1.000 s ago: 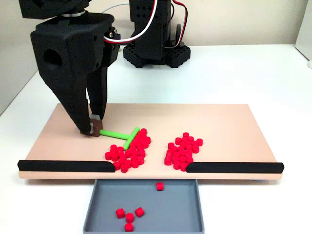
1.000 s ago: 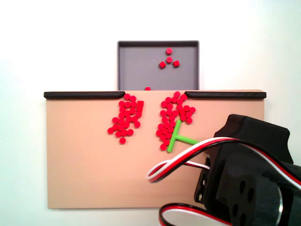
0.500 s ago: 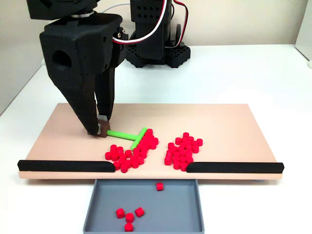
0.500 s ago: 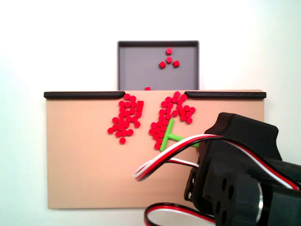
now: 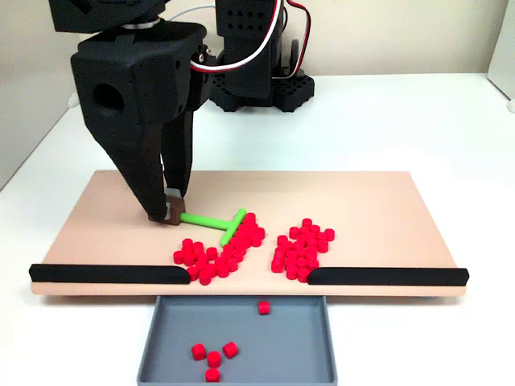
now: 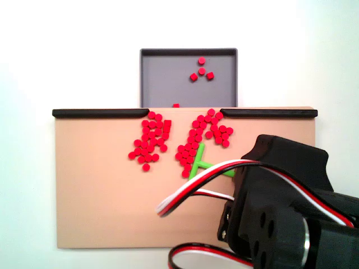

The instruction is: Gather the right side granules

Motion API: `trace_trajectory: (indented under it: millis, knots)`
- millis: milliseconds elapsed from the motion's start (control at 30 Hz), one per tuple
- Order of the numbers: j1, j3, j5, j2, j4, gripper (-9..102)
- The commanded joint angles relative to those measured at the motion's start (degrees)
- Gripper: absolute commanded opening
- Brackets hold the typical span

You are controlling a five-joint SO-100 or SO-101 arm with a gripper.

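No readable text or labels.

compact red cluster (image 5: 302, 248), grey tray (image 5: 153, 350), two black rails (image 5: 109, 273)

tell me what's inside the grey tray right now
Four red blocks lie loose on the floor of the grey tray, with a fifth at the board's edge. The nearest wall hides a thin strip of floor.

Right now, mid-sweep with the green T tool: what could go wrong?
1. The pincer grips the green T tool only at its handle end; it could twist.
2. The granules straggle beyond the crossbar, so some may slip past.
3. The compact cluster sits close; the sweep may merge them.
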Motion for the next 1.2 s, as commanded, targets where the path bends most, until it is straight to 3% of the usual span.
trace_trajectory:
  millis: [0, 167, 300, 433, 633, 800, 1167]
  knots:
    - [1.8, -1.5, -1.5, 5.4, 1.6, 0]
    - [3.4, -1.2, -0.5, 10.4, 4.4, 0]
    - [3.8, 1.0, 7.4, 15.9, 6.5, 0]
    - [2.6, 7.8, 21.5, 25.0, 6.5, 0]
    - [-2.7, 17.6, 53.3, 37.5, 6.5, 0]
    - [-8.2, 24.6, 72.2, 44.3, 6.5, 0]
    - [-13.6, 27.3, 85.3, 45.3, 6.4, 0]
